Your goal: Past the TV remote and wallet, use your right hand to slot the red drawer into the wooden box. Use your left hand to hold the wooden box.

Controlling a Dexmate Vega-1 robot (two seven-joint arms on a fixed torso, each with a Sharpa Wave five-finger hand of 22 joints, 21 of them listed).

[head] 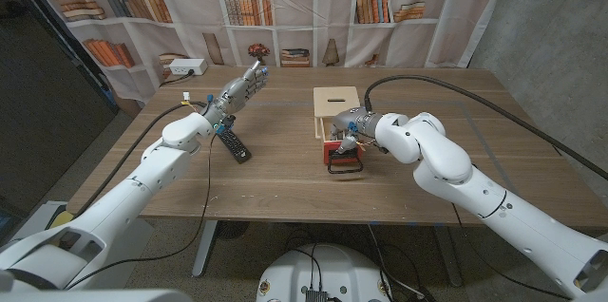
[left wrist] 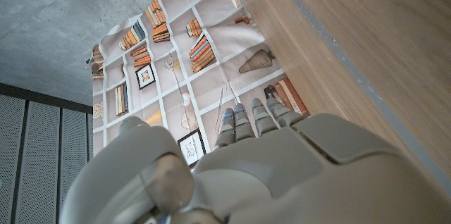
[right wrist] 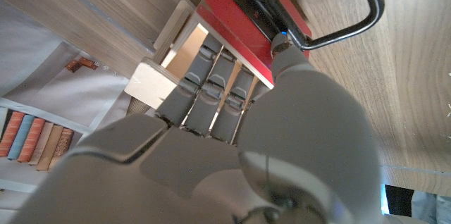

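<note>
The red drawer (head: 344,154) lies on the wooden table (head: 285,174) just in front of the wooden box (head: 336,110), with its long axis running from the box toward the robot. Its black handle (head: 345,168) points to the near edge, and its far end meets the open front of the box (how deep it sits I cannot tell). The drawer is a light wooden tray with a red front. The right hand (head: 358,134) is over the drawer, fingers (right wrist: 211,86) close together and bent down inside it behind the red front, touching the red surface. The left hand (head: 241,87) hovers above the table, well apart from the box, fingers loosely spread, holding nothing. A TV remote (head: 234,142) lies under the left forearm.
</note>
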